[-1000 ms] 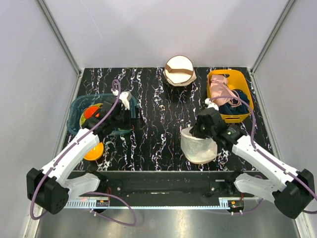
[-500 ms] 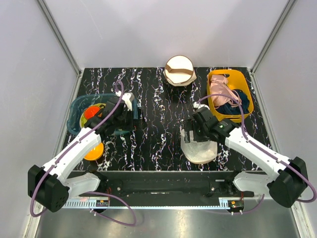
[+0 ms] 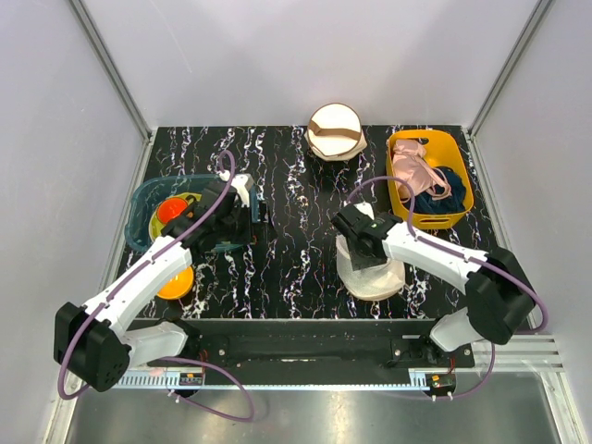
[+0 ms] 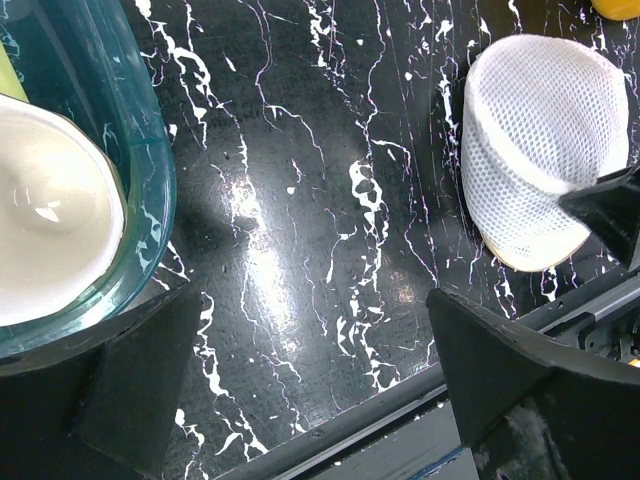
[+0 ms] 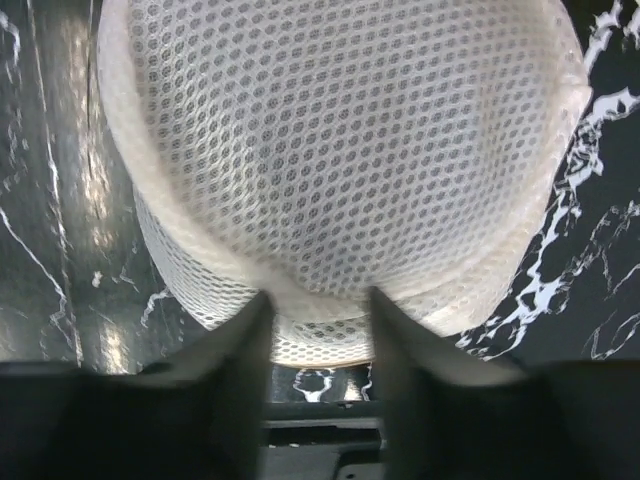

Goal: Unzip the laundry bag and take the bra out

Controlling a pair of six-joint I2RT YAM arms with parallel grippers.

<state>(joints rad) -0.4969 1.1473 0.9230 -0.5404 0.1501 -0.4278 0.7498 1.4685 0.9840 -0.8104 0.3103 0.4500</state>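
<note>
The right claw (image 5: pixel 320 310) has swung onto the laundry bag's (image 3: pixel 375 273) left rim; we cannot tell its grip. Well left of the bag, the left claw (image 3: pixel 254 217) hangs released. The bag lies on the tabletop (image 3: pixel 296 185), unzipping pending.

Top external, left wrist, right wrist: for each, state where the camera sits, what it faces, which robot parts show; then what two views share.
Top external: above and behind the bases, looking down on the table; both arms show.
Left wrist: on the left arm, facing table and teal tub; open jaws at bottom corners.
Right wrist: close over the laundry bag; jaws straddle its rim.
Shared: all three show the bag.
</note>
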